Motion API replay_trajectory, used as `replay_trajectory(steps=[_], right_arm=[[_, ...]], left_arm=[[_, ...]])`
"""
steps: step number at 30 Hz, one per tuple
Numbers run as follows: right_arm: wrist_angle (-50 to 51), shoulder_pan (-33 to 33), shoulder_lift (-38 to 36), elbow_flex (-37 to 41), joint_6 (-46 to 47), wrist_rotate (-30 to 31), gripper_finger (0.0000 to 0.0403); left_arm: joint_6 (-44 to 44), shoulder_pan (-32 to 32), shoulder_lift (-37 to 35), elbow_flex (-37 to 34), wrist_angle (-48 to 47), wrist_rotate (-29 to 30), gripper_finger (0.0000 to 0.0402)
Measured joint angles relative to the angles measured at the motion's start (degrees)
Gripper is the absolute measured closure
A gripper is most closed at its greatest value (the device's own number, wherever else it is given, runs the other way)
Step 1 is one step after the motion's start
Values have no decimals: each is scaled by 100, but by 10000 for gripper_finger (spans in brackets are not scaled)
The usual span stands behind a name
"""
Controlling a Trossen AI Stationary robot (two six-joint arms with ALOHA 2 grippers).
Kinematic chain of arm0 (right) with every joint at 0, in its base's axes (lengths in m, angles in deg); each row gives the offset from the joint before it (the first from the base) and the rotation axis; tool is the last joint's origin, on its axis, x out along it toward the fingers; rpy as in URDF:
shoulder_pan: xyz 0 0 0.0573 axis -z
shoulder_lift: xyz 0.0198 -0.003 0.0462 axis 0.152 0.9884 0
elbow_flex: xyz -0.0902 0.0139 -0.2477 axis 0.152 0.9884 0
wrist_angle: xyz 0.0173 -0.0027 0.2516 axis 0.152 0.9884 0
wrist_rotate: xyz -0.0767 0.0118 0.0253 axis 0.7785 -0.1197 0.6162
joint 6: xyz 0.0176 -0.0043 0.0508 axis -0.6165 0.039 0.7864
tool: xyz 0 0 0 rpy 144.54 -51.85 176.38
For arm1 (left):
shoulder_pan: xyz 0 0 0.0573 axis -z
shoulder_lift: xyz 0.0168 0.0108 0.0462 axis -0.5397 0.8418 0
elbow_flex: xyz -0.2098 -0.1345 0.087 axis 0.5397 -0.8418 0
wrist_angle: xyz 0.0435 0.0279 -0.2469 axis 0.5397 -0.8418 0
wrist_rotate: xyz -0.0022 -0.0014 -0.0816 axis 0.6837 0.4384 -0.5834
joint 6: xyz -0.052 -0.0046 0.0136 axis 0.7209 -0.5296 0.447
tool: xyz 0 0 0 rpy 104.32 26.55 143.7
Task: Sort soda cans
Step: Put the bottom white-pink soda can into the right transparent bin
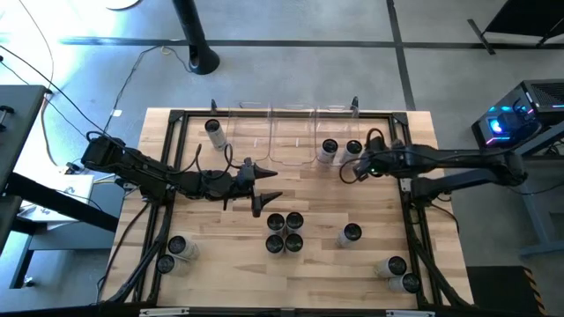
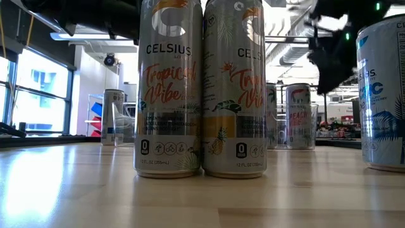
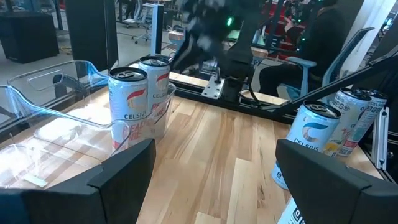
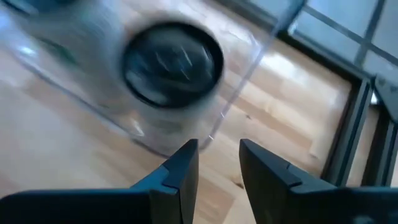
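Several soda cans stand upright on the wooden table. A cluster of them [image 1: 284,233] stands in the middle, with one can [image 1: 351,233] to its right. Two cans [image 1: 329,151] [image 1: 354,149] stand in the right clear bin [image 1: 339,114], and one can [image 1: 213,130] stands at the far left. My left gripper [image 1: 264,189] [image 3: 217,174] is wide open and empty, just on the far side of the cluster. My right gripper [image 1: 357,167] [image 4: 219,155] hovers beside the bin's cans. Its fingers are narrowly open and empty, above bare wood.
Clear plastic bins [image 1: 264,132] line the far edge. Two cans stand near the front left corner [image 1: 172,254] and two near the front right corner [image 1: 401,273]. A black frame [image 1: 410,220] rims the table. In the low view two cans [image 2: 169,88] [image 2: 234,88] stand close in front.
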Motion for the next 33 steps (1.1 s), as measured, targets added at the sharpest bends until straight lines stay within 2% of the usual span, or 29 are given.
replay_trajectory(steps=[3, 6, 10, 15, 18, 20, 23, 27, 31, 33], right_arm=[[341, -397, -2, -699, 14, 0, 291], [502, -1122, -4, -1325, 173, -2, 291], [330, -2498, 42, -1910, 603, 189, 291], [-362, -4297, 412, -2263, 1078, 617, 291], [-693, -5176, 852, -2560, 1223, 565, 291], [-797, -5672, 1234, -2869, 1372, 265, 291], [-736, -6196, 1836, -3389, 2090, -398, 291], [-731, -6560, 2529, -3813, 2994, -1539, 291], [-821, -6678, 3102, -3862, 3452, -1474, 291], [-673, -6539, 3281, -3862, 3815, -1832, 291]], left_arm=[[-1, 49, 0, 0, 0, 3, 74], [-4, 136, 0, 0, -4, 2, 74], [-62, 259, 1, 0, -7, 3, 74], [-111, 363, 1, 0, -7, 2, 74], [-114, 403, 1, 0, -11, 2, 74], [-150, 420, 1, 0, -13, 3, 74], [-164, 421, 1, 0, -16, 3, 74], [-168, 419, 1, 0, -20, 4, 74], [-212, 419, 0, 0, -35, 3, 74], [-252, 416, -1, 0, -37, 4, 74]])
